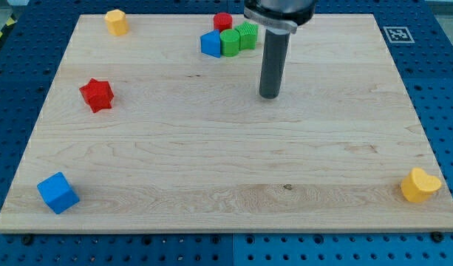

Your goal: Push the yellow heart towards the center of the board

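The yellow heart [420, 185] lies near the board's bottom right corner. My tip [269, 96] rests on the wooden board [211, 162] above its middle, far to the upper left of the heart. It touches no block. The nearest blocks to the tip are a cluster at the view's top.
At the top sit a red cylinder [223, 21], a blue block [210, 44], and two green blocks [230, 42] [247, 35], close together. A yellow block [117, 22] is at top left, a red star [97, 94] at left, a blue cube [58, 193] at bottom left.
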